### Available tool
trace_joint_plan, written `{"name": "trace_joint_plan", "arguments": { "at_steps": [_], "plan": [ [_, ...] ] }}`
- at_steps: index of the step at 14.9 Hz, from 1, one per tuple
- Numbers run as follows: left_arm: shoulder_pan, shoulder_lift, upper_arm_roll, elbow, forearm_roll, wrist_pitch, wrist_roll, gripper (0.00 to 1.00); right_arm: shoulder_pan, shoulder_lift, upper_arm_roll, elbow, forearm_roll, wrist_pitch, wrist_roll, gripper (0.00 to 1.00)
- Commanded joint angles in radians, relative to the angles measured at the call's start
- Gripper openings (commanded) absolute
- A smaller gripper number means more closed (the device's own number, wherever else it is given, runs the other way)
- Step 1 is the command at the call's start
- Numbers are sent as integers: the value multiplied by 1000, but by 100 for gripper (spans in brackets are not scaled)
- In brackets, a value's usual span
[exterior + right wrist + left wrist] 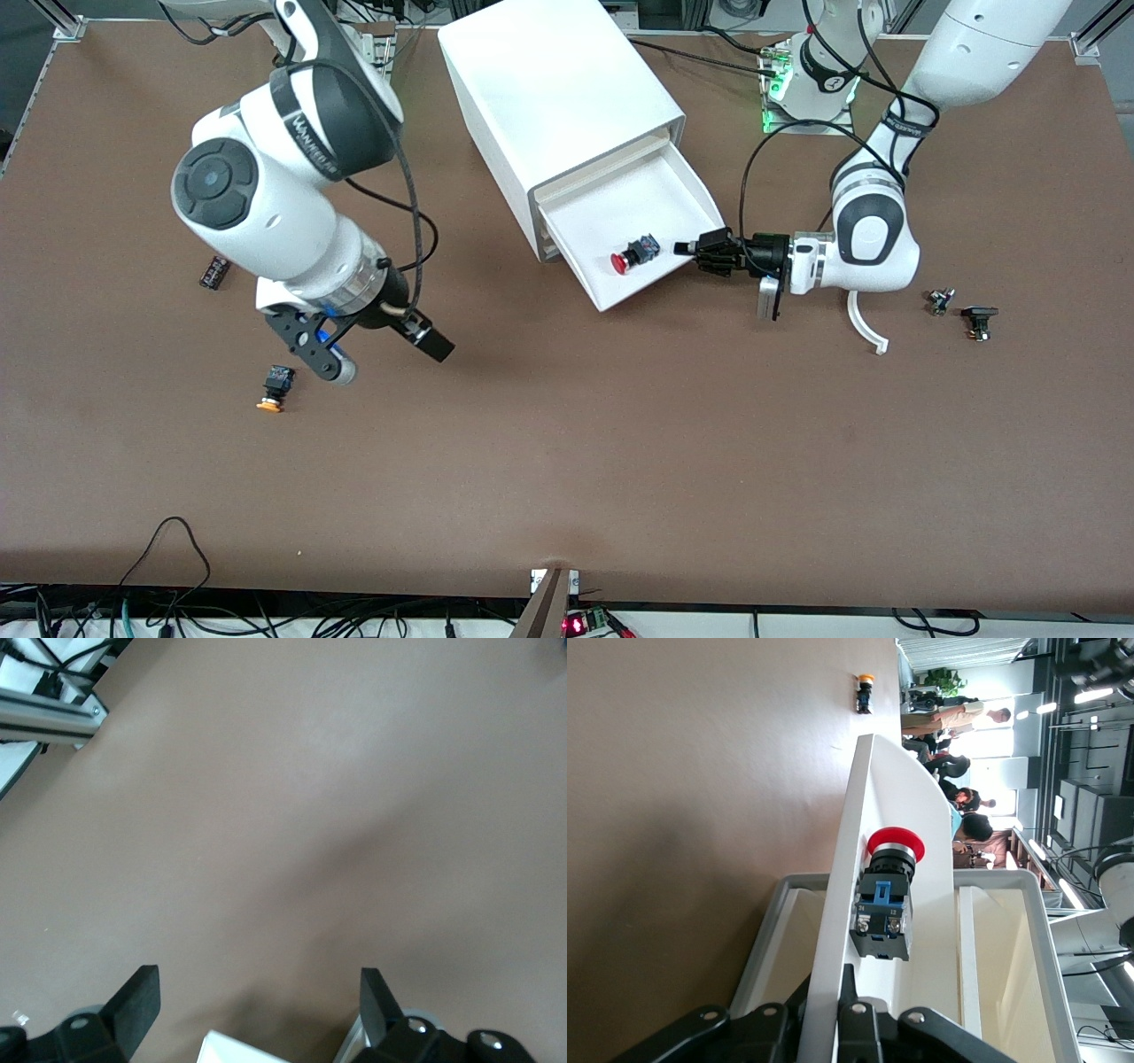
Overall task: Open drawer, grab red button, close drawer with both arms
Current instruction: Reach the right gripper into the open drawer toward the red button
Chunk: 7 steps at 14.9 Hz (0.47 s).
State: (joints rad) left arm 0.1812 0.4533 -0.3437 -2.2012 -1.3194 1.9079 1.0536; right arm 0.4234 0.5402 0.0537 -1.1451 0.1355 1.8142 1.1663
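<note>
The white drawer [620, 208] stands pulled out of the white cabinet [549, 89]. The red-capped button [633, 254] lies on its side in the drawer, near the front edge. My left gripper [689, 249] is shut on the drawer's front wall toward the left arm's end. In the left wrist view its fingers [849, 992] straddle that wall [859, 815], with the button [886, 895] just inside. My right gripper [381, 353] is open and empty above bare table toward the right arm's end; the right wrist view shows its spread fingers [376, 997] over brown table.
An orange-yellow capped button [276, 388] lies on the table beside the right gripper. A small black part [213, 271] lies farther toward the right arm's end. Small parts [939, 301] [979, 321] and a white curved piece [866, 326] lie by the left arm.
</note>
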Motion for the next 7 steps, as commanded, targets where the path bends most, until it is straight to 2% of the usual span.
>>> {"name": "trace_joint_plan", "arguments": {
  "at_steps": [1, 2, 3, 7],
  "plan": [
    [15, 31, -8, 38, 51, 2, -18, 0, 46, 11, 12, 47, 4, -23, 114, 100],
    [15, 31, -8, 38, 51, 2, -20, 57, 76, 11, 9, 47, -2, -19, 157, 100],
    [17, 30, -8, 38, 51, 0, -15, 100, 112, 14, 3, 47, -5, -13, 212, 100],
    [26, 13, -6, 43, 52, -15, -33, 100, 222, 41, 3, 48, -79, 57, 409, 100]
  ]
}}
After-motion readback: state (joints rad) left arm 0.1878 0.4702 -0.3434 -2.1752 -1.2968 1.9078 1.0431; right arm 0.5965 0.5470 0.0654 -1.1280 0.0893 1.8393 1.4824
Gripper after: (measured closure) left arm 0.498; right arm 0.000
